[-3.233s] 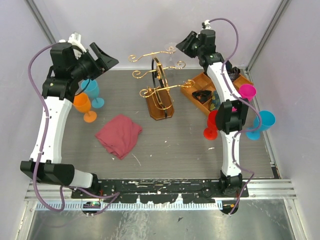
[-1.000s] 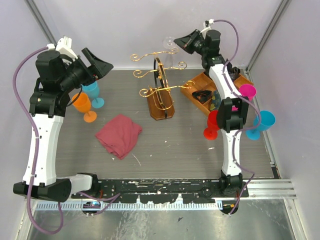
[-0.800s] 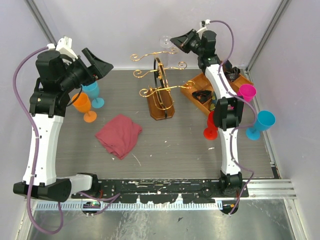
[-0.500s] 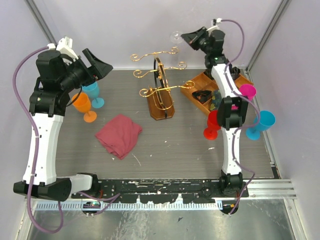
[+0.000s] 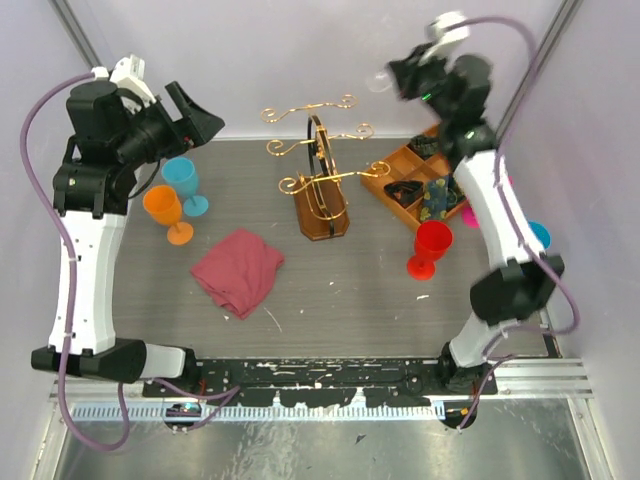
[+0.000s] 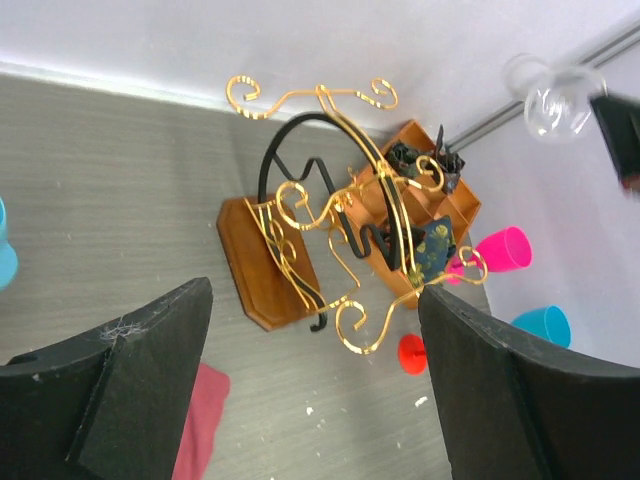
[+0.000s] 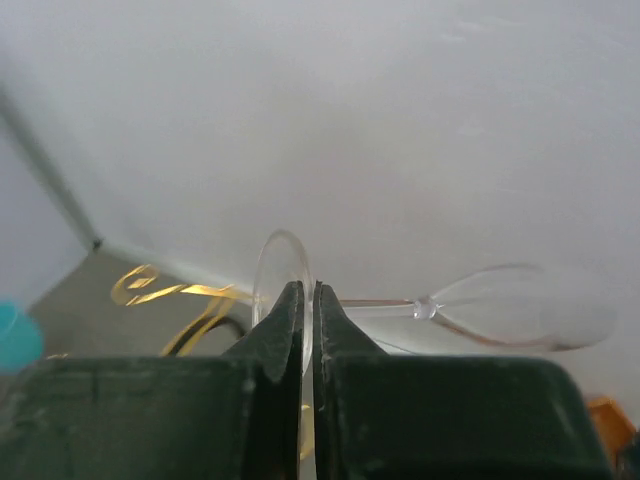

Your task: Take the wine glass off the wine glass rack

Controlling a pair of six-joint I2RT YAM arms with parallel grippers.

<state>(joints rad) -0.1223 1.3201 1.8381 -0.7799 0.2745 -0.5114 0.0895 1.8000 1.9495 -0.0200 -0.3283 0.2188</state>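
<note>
The compartmented wooden tray, below the right gripper, holds dark oddments too small to identify. That gripper pinches the wine glass by its foot, aloft, well apart from the wine glass rack lower down. The left gripper is spread, facing the rack.

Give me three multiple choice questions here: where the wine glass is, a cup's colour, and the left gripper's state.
1. Where is the wine glass? A) in the air, off the wine glass rack; B) lying on the cloth; C) standing in the wooden tray.
2. What colour is the cup beside the orange cup? A) green; B) blue; C) yellow.
3. How do the left gripper's jaws stand? A) shut on a cup; B) shut on the cloth; C) open, empty.
Answers: 1 A, the right gripper holds it aloft by its foot. 2 B, a blue cup stands next to it. 3 C, they are spread wide with nothing between.
</note>
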